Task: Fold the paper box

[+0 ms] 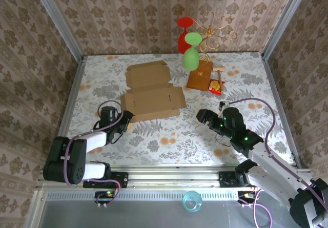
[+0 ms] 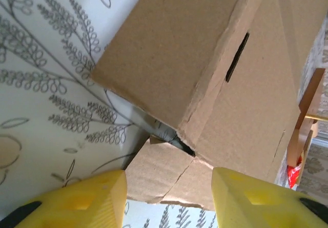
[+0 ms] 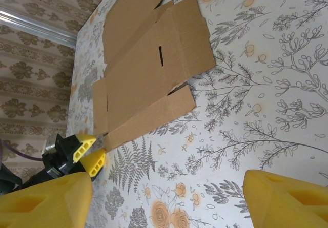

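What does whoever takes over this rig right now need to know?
Left gripper: jaws open at the near-left corner of the paper box, with a flap corner between them, not clamped.
Right gripper: jaws open, empty, over the table to the right of the box.
Box: mid-table, lying largely flat with its panels and flaps spread out.
Done: nothing visibly folded into shape.
Left: raise the walls, tuck the flaps, close it.
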